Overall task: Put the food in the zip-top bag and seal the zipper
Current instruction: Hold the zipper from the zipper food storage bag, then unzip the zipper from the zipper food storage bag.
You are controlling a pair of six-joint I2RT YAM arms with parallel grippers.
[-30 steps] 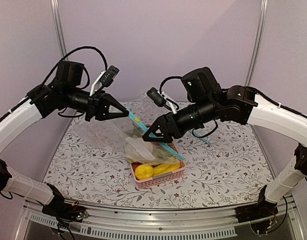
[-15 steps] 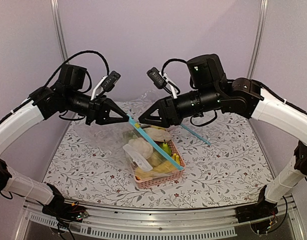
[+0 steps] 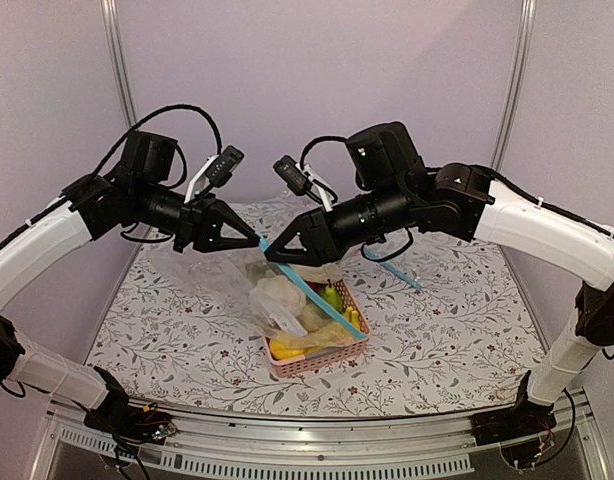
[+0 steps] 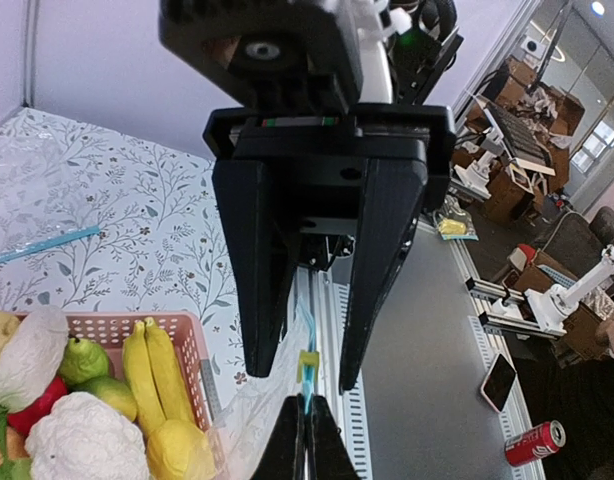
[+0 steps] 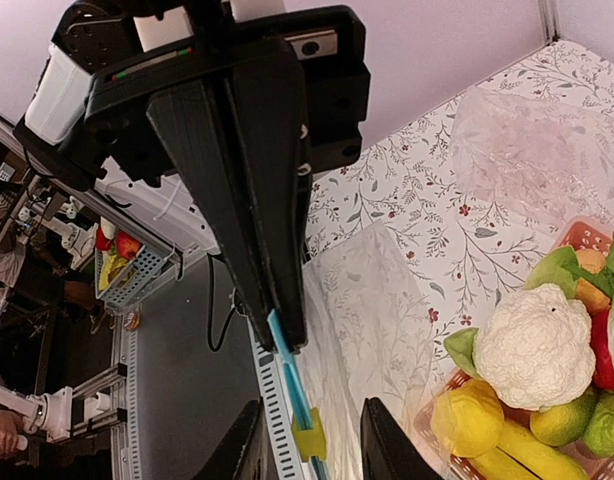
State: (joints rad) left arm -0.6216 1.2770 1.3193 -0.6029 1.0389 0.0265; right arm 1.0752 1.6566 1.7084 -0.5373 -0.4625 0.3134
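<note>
Fingers of the left gripper point(image 3: 253, 238) pinch shut on one end of the zipper point(image 3: 313, 291), hanging the zip-top bag point(image 3: 275, 305) above the pink basket point(image 3: 319, 365) — fingers of the right gripper point(image 3: 271, 254) straddle the zipper unclosed, likely to press the seal

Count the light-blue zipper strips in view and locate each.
2. One light-blue zipper strip slants above the pink lattice basket, its upper end pinched by the left gripper. The second strip lies on the floral table beyond the basket. More may be hidden.
</note>
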